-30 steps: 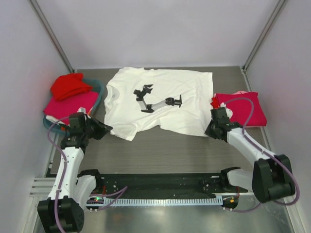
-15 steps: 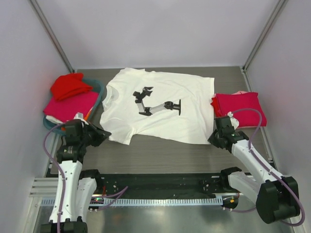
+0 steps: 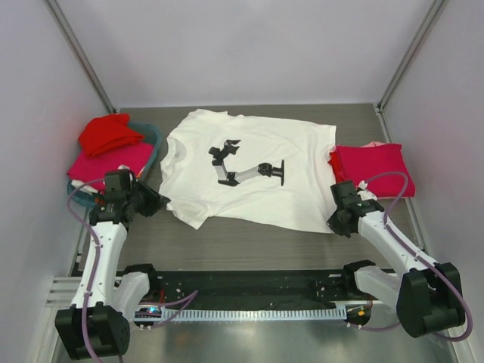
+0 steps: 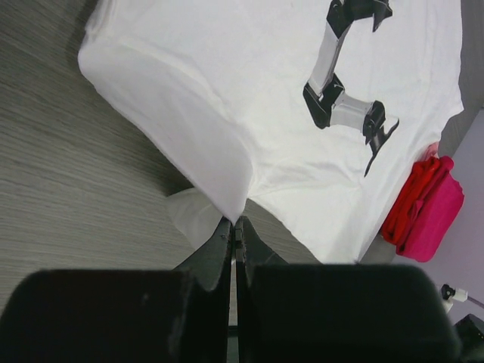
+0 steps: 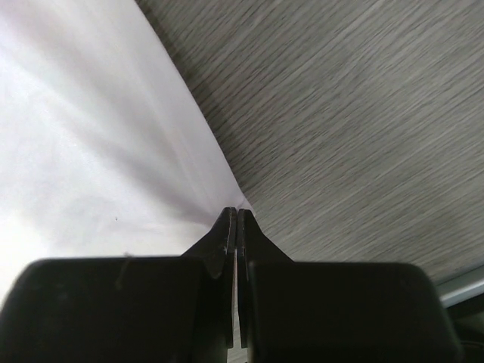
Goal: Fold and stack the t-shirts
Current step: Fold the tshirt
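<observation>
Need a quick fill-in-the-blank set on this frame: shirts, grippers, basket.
1. The white t-shirt lies spread on the table, print side ___.
2. The left gripper and right gripper are both shut on the ___ t-shirt.
3. The red t-shirt sits in the teal basket on top of a ___ one.
Missing words: up; white; pink.

Soft matt cloth white t-shirt (image 3: 302, 189); wood-grain matt table (image 3: 249, 243).
</observation>
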